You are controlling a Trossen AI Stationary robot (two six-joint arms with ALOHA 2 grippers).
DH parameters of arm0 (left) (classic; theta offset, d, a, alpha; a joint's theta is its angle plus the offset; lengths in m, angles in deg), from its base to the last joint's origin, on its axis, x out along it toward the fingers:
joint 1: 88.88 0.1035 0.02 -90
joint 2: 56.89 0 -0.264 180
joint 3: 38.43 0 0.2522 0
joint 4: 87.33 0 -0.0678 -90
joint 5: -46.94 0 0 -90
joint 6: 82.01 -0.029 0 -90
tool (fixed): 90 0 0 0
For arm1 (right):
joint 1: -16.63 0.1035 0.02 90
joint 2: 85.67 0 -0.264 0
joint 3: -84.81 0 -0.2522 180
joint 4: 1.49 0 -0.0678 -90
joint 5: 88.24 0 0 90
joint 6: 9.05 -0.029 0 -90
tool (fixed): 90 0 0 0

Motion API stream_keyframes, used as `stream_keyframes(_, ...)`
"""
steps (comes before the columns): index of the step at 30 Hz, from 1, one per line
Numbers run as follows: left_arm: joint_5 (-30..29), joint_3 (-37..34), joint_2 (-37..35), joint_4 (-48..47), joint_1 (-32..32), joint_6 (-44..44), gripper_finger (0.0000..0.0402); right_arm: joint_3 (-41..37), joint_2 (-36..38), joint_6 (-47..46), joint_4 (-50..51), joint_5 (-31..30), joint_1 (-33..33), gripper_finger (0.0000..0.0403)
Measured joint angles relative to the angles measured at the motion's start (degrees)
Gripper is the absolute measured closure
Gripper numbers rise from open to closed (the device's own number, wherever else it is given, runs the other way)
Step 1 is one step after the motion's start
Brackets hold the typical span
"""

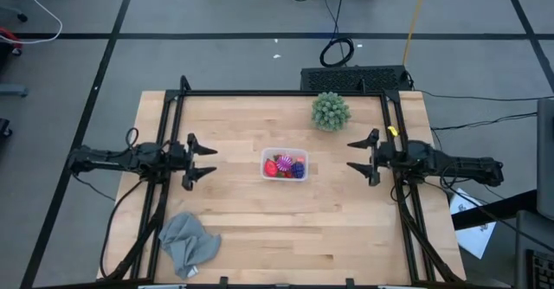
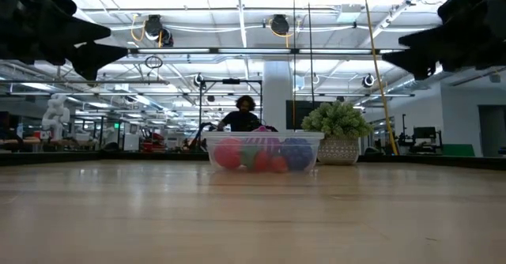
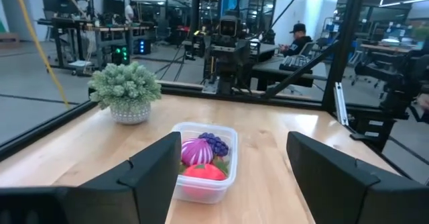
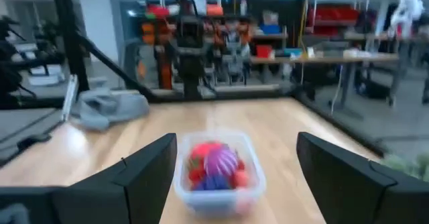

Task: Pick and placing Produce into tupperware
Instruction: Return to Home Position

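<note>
The clear tupperware (image 1: 285, 164) stands on the table's middle and holds the produce (image 1: 286, 165): red, striped magenta and dark purple pieces, which also show in the left wrist view (image 3: 203, 158) and the right wrist view (image 4: 218, 165). My left gripper (image 1: 205, 161) hovers open at the table's left, its fingers pointing at the container. My right gripper (image 1: 358, 157) hovers open at the table's right, facing the container. Both are raised above the table in the low view and hold nothing.
A green spiky ball in a pale pot (image 1: 331, 111) stands at the far side, right of the middle. A grey cloth (image 1: 188, 242) lies near the front left edge. A person (image 2: 245, 115) sits beyond the table's far edge.
</note>
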Motion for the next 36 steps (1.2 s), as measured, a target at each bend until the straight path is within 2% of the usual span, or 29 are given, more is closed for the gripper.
stream_keyframes(2,-0.14,-0.06,0.00,0.55,-0.43,-0.31,0.0124,-1.79,-0.02,0.49,-3.46,1.27,0.00,0.0103)
stream_keyframes(7,-0.15,-0.10,0.03,1.03,-0.79,0.49,0.0124,-1.79,-0.15,0.41,-0.40,5.99,0.04,0.0103)
stream_keyframes(16,-0.13,-0.10,0.08,1.13,-0.79,1.50,0.0124,-1.90,-0.78,-10.63,-0.36,5.40,0.02,0.0103)
stream_keyframes(36,-0.09,-0.10,0.06,1.18,-0.79,1.64,0.0124,-2.01,-0.78,-10.27,-0.37,5.40,0.02,0.0103)
